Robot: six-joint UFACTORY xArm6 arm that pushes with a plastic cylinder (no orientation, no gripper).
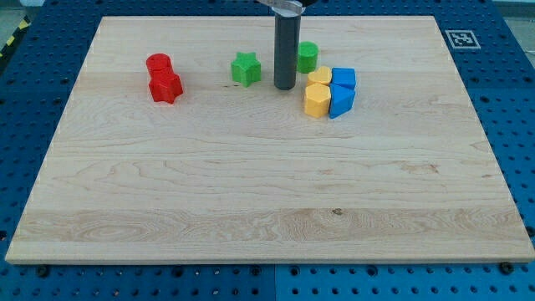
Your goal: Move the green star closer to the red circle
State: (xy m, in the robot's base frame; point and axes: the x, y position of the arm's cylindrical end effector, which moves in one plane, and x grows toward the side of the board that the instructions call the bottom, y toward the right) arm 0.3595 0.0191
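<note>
The green star (246, 68) lies on the wooden board (267, 184) near the view's top, left of centre. The red circle (158, 64) sits further to the view's left, touching a red star (165, 86) just below it. My tip (284, 87) stands on the board just to the right of the green star, with a small gap between them. A green round block (308, 57) sits right behind the rod, to the view's right of it.
A cluster of blocks lies right of my tip: a yellow heart (318, 77), a yellow hexagon (316, 99), and two blue blocks (343, 79) (341, 100). A fiducial marker (459, 38) is at the board's top right corner.
</note>
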